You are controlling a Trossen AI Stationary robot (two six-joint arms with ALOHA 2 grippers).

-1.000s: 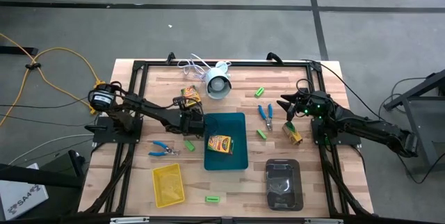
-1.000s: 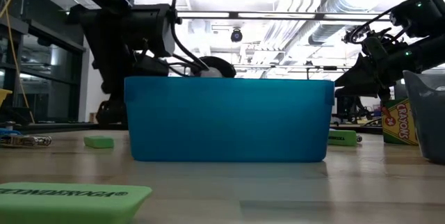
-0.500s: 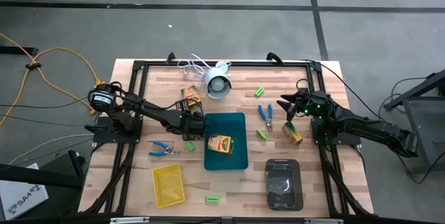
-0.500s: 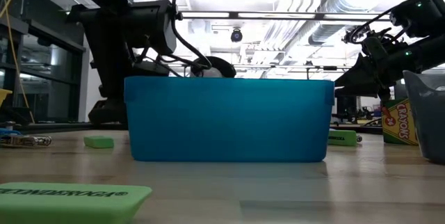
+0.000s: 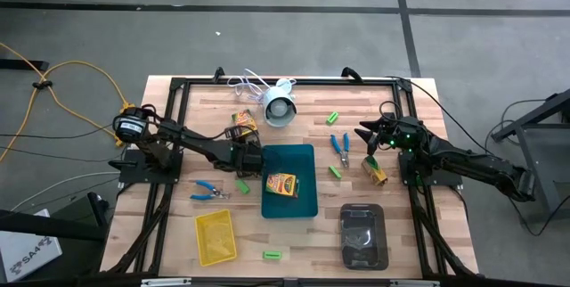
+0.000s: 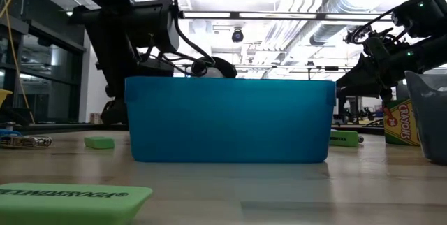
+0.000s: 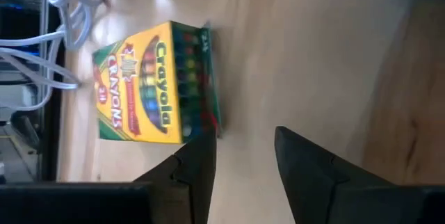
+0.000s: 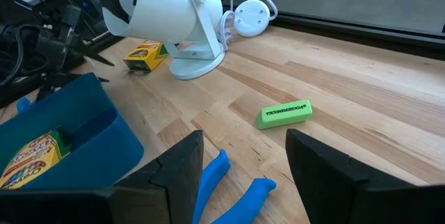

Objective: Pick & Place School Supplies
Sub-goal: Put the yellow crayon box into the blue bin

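Overhead view of a wooden table (image 5: 294,225) with two dark robot arms reaching in from 9 and 3 o'clock. At the centre sits a teal tray (image 5: 289,180) with one yellow-orange crayon box (image 5: 281,184) lying flat inside it, apparently sorted there.

The left gripper (image 5: 252,159) hangs at the tray's 9 o'clock edge. Its wrist camera shows the two fingers apart with only bare wood between them, holding nothing. Just ahead of it lies a second crayon box (image 7: 156,82) flat on the table, near the white round device (image 5: 280,109) at 12 o'clock, probably the next item to collect.

The right gripper (image 5: 369,136) waits near 2 o'clock, fingers spread wide and empty. Below it lie blue-handled pliers (image 5: 340,146). A third crayon box (image 5: 375,171) rests just beside that arm.

Other supplies are scattered about: green blocks at 1 o'clock (image 5: 333,118), right of the tray (image 5: 335,171), left of the tray (image 5: 241,185) and at 6 o'clock (image 5: 272,255). A second blue-handled tool (image 5: 209,190) lies at 8 o'clock. A yellow tray (image 5: 215,238) sits at 7 o'clock and a dark grey tray (image 5: 362,235) at 5 o'clock
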